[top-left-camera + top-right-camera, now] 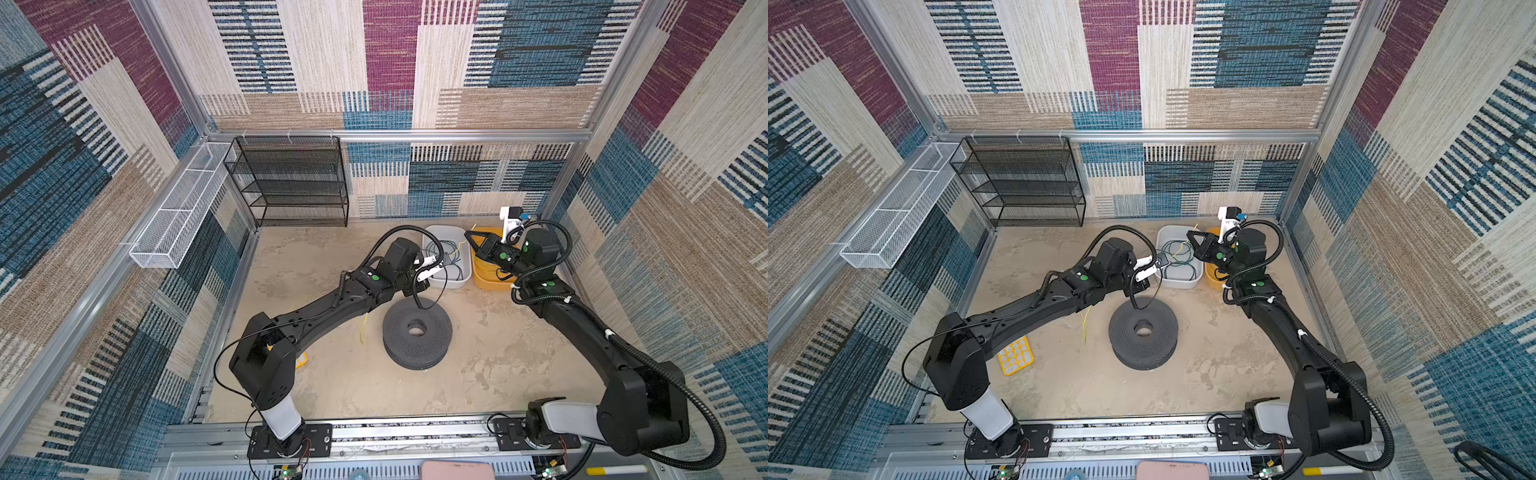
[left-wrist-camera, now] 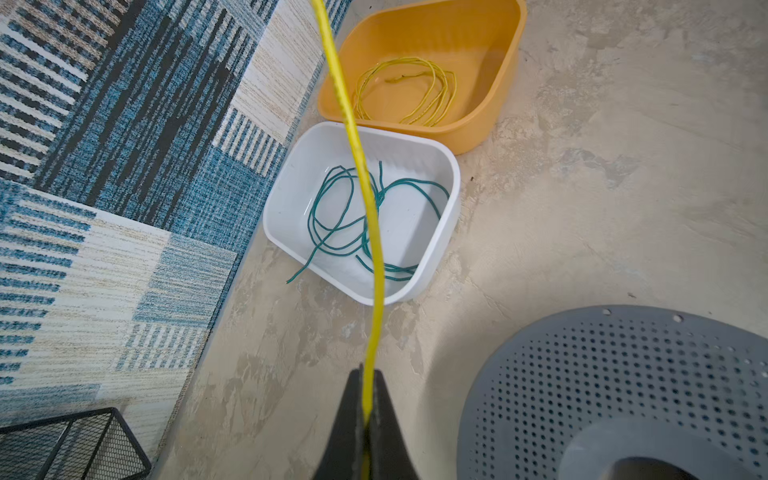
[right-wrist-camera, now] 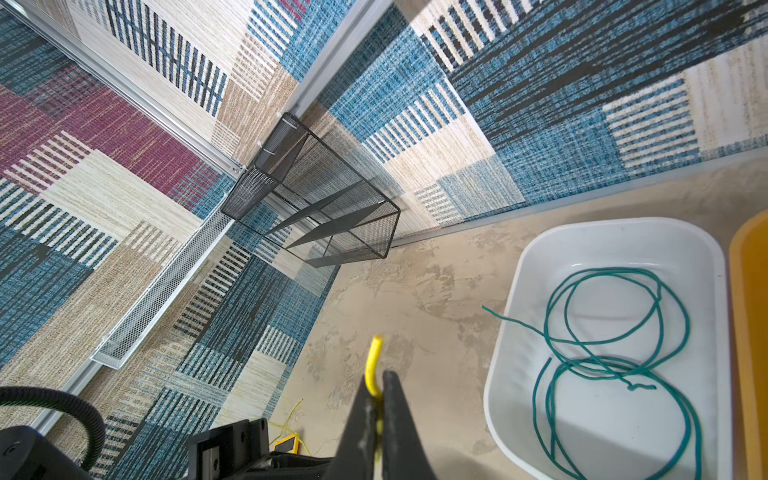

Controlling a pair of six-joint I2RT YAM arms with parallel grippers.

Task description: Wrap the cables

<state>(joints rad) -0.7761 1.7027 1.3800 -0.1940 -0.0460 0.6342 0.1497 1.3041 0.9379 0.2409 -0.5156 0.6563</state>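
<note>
Beyond the grey spool [image 1: 417, 332] on the tabletop, the left tool [image 2: 365, 376] is clenched on the yellow cable [image 2: 353, 137]; the right tool [image 3: 376, 388] pinches its tip. Farther back, the green cable [image 2: 332, 216] lies looped inside the white tub [image 2: 453, 199].

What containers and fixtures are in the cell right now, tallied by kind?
Plastic bins: 2 (white bin, orange bin)
Mesh racks: 2 (black mesh shelf, white mesh basket)
Grey perforated spool: 1
Yellow tray: 1
Total: 6
</note>
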